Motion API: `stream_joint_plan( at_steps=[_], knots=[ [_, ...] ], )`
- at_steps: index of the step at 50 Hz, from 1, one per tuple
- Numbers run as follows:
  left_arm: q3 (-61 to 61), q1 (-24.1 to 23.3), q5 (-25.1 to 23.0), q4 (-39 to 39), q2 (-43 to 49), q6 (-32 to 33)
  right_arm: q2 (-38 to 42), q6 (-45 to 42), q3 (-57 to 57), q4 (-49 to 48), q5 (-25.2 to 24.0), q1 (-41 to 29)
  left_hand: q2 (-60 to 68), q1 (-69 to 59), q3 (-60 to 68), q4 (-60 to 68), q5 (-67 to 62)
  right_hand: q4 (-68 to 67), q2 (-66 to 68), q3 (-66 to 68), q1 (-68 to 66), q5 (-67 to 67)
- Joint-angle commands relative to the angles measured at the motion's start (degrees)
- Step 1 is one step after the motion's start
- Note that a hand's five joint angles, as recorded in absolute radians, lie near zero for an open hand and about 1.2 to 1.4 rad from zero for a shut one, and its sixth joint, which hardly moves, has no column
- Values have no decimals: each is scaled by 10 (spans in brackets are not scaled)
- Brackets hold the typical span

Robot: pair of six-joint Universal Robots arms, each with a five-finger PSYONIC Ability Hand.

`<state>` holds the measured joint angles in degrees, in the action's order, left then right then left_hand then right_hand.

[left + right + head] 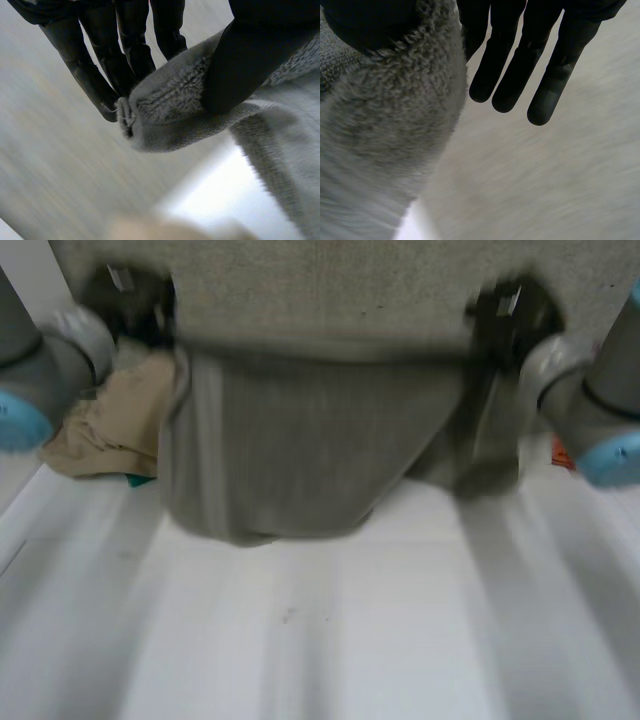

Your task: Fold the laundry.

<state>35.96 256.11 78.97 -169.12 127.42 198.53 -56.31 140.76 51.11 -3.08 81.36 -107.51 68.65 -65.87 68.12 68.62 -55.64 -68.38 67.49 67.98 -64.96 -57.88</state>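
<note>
Two robot hands have a grey fleece garment (300, 440) lifted over the white desk (350, 640), so it hangs like a curtain across the far part of the scene. The left robot hand (135, 300) has the top edge on the left and the right robot hand (505, 315) has it on the right.

Up close, the left one's thumb (250, 60) is clamped on a rolled edge of the fleece, with the fingers (125, 50) behind it. The right one's thumb (365, 25) presses into the fleece while its fingers (512, 65) stay straight next to it. It looks like a pinch, but it's pretty blurry.

Can't tell if the hanging end touches the desk. A crumpled tan cloth (110, 425) sits on the desk at the left, just beside the garment.
</note>
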Motion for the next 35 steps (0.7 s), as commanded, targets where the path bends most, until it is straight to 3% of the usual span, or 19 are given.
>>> stream_joint_plan(
  at_steps=[1, 7, 16, 27, 31, 35],
  knots=[
    [-62, -2, 84, -219, -28, -82, -36, 89, -37, -227, 17, 5, 113, -141, 119, 114, -144, -116, 125, 120, -150, -121],
    [-4, 2, 65, -221, -38, -76, -42, 102, -23, -155, -4, 8, 113, -141, 119, 114, -144, -116, 125, 120, -150, -121],
    [197, 12, 26, -217, -46, -31, -7, 98, 62, 1, -41, 12, 113, -141, 119, 114, -144, -116, 125, 120, -150, -121],
    [332, 28, 7, -230, 4, 40, 81, 101, 184, -13, -38, 20, 113, -141, 119, 114, -144, -116, 125, 120, -150, -121],
    [351, 36, 6, -230, 4, 46, 96, 107, 210, -26, -10, 28, 113, -141, 119, 114, -144, 167, -158, -163, 133, 162],
    [364, 45, 5, -228, -4, 48, 80, 118, 234, -31, 39, 34, 113, -141, 119, 114, -144, 336, -327, -332, 302, 331]
  ],
)
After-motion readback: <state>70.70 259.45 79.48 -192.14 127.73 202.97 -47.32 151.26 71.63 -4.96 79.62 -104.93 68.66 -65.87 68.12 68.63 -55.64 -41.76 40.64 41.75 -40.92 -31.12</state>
